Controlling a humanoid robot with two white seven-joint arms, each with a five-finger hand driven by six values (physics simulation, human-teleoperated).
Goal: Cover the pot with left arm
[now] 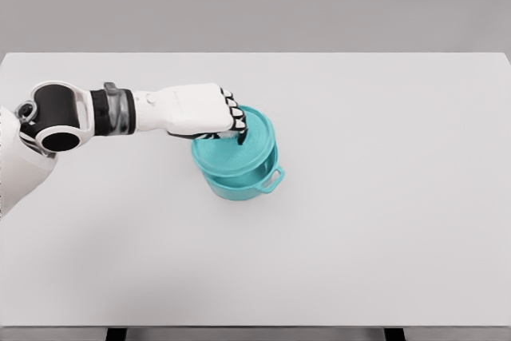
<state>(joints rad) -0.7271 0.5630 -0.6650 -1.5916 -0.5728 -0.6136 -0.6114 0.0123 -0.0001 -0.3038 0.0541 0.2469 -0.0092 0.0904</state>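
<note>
- We see the left hand (200, 111) over the teal lid (238, 148), fingers (233, 117) curled down on its knob – closed grip.
- Lid sits tilted atop the teal pot (243, 183), mid bench (383, 197), offset toward up-left.
- Next, we reckon: nudge lid down-right, level it, then release.

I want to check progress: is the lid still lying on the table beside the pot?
No, the left hand holds the teal lid on top of the pot, slightly tilted, not on the table.

The lid (239, 148) sits on the pot (243, 181) at the table's (383, 221) middle, left hand (200, 111) on it.
</note>
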